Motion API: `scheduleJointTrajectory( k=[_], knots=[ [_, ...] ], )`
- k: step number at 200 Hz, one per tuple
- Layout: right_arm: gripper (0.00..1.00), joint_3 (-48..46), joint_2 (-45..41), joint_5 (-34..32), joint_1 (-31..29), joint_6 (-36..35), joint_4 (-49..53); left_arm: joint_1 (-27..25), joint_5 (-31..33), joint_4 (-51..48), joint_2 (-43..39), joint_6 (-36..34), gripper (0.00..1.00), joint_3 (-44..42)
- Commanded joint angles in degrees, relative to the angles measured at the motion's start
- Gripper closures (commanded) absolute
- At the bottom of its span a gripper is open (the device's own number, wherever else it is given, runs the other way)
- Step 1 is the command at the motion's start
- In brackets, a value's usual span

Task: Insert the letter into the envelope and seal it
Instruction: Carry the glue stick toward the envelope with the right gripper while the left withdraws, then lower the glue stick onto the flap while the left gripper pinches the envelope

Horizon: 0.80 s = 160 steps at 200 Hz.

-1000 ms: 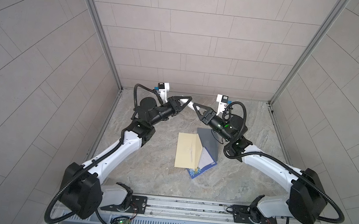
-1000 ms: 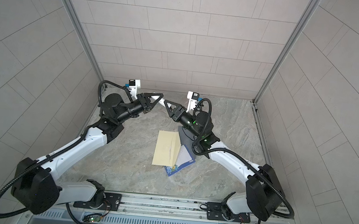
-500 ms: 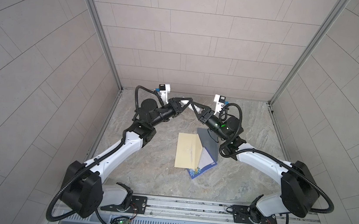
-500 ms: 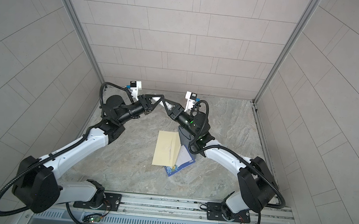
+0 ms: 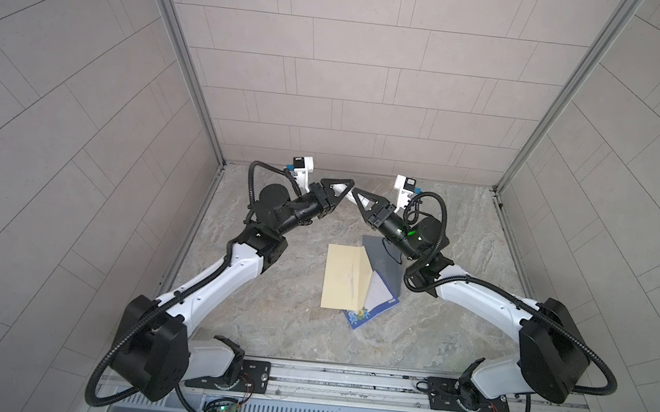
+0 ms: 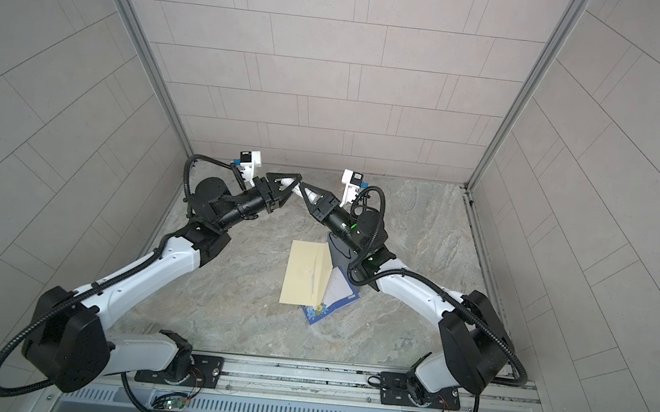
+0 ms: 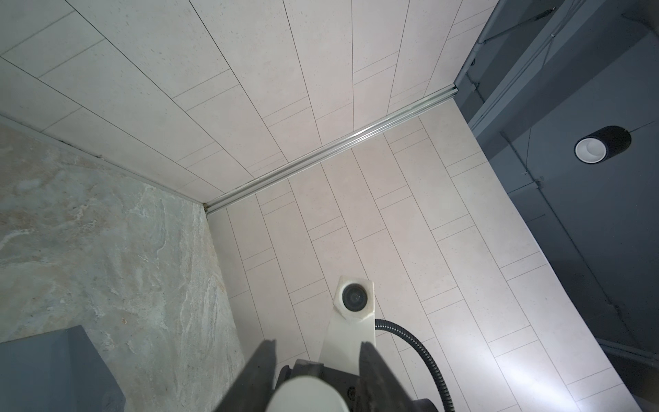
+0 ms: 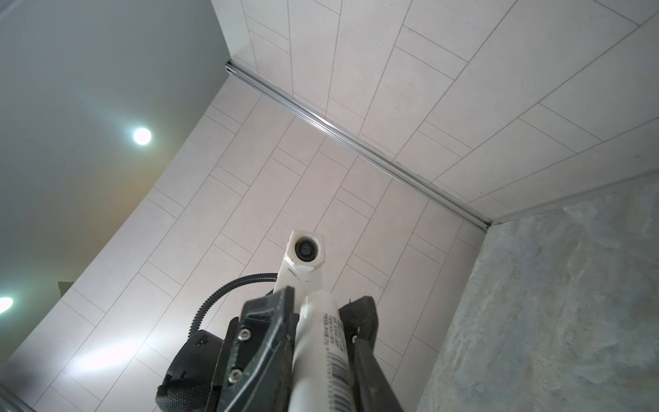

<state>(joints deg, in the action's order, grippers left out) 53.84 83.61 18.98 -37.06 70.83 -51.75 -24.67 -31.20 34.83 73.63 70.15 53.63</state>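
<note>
A tan envelope (image 5: 343, 277) lies flat mid-table in both top views, its grey flap (image 5: 383, 262) folded open to the right. The letter (image 5: 377, 302), white with a blue flowered edge, sticks out of its right side. Both grippers hang tip to tip above the back of the table, well away from the envelope. A white tube (image 8: 321, 339) with a barcode runs between them. My right gripper (image 8: 322, 296) is shut on the tube. My left gripper (image 7: 317, 344) stands open, its fingers (image 7: 264, 360) either side of the tube's round end (image 7: 306, 392).
Tiled walls and metal corner posts (image 5: 522, 152) enclose the marble table (image 5: 287, 315) on three sides. The arms' base rail (image 5: 343, 380) runs along the front edge. Each wrist view shows the opposite arm's camera mount (image 7: 353, 299).
The two grippers have closed the gap and met. My left gripper has opened off the white tube while my right gripper has closed onto it.
</note>
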Motion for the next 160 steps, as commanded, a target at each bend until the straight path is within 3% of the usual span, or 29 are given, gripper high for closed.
scheduleJointTrajectory(
  k=[1, 29, 70, 93, 130, 160],
  knots=[
    [1.0, 0.32, -4.42, -2.6, 0.73, -3.94, 12.2, 1.22, 1.61, 2.61, -1.42, -0.41, 0.31, -1.61],
    [1.0, 7.82, -6.94, -8.51, 0.83, -16.33, 46.65, 6.03, 3.46, -5.58, -5.11, -1.98, 0.24, -3.6],
    [1.0, 24.42, 2.05, -15.58, -0.82, -29.85, 84.52, 7.61, 9.94, -44.23, -3.33, -16.86, 0.24, 1.79],
    [1.0, 31.68, 10.01, -18.76, -3.4, -33.06, 95.02, 7.64, 9.14, -52.78, 2.28, -20.81, 0.24, 2.3],
    [1.0, 37.2, 20.0, -20.26, -7.56, -34.17, 99.91, 7.61, 2.32, -53.98, 10.73, -23.3, 0.29, 2.3],
    [1.0, 41.91, 26.9, -21.61, -9.91, -35.38, 103.22, 7.61, 1.76, -53.7, 12.94, -24.49, 0.31, 1.57]
  ],
)
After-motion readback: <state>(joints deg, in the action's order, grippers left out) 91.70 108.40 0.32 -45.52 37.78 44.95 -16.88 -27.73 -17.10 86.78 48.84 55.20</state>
